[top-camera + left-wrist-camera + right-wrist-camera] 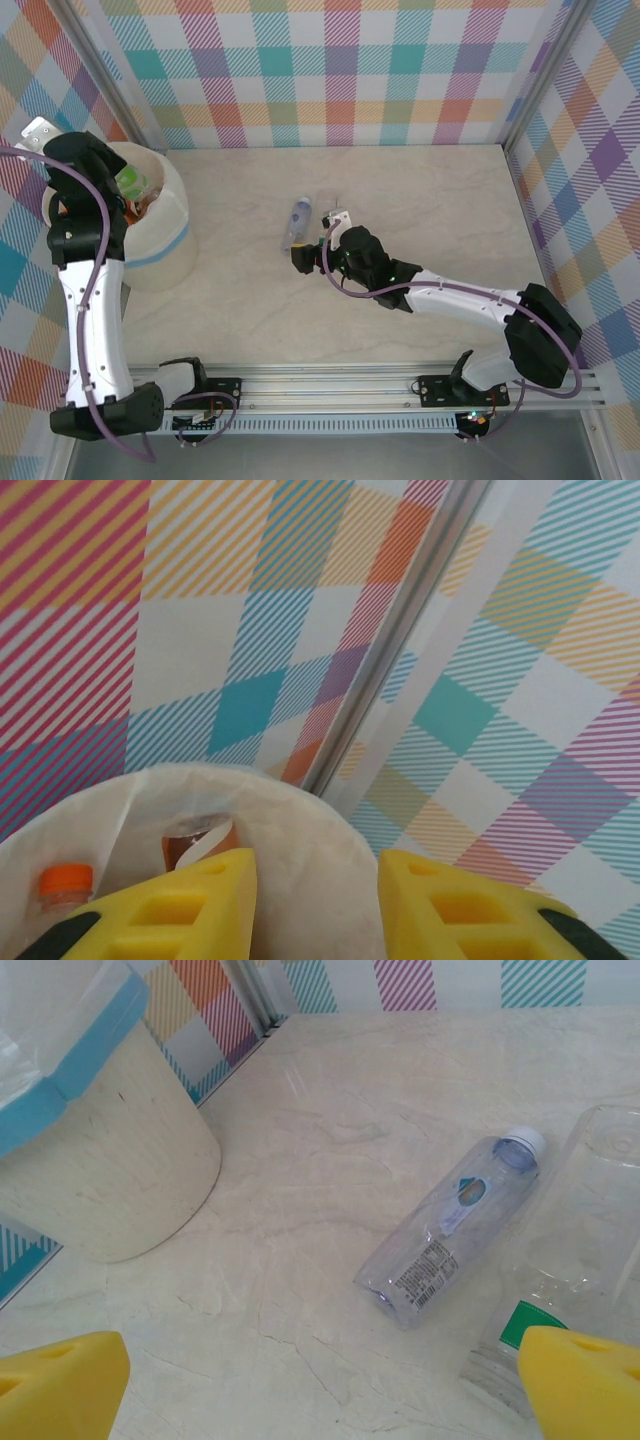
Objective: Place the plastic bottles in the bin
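Observation:
The bin (160,245) stands at the left of the table, with a green-labelled bottle (131,181) and others inside. My left gripper (315,865) hangs over the bin's rim (300,820), its yellow fingers partly apart with nothing between them. Below it lie an orange-capped bottle (66,882) and a brown one (195,845). Two plastic bottles lie mid-table: a blue-labelled one (298,222) (450,1230) and a clear green-labelled one (326,203) (575,1250). My right gripper (318,240) (322,1360) is wide open just short of them, with its right finger beside the green-labelled bottle.
Plaid walls close the table on three sides, with an aluminium corner post (400,660) behind the bin. A metal rail (330,385) runs along the near edge. In the right wrist view the bin's wall (110,1160) stands to the left, across bare tabletop.

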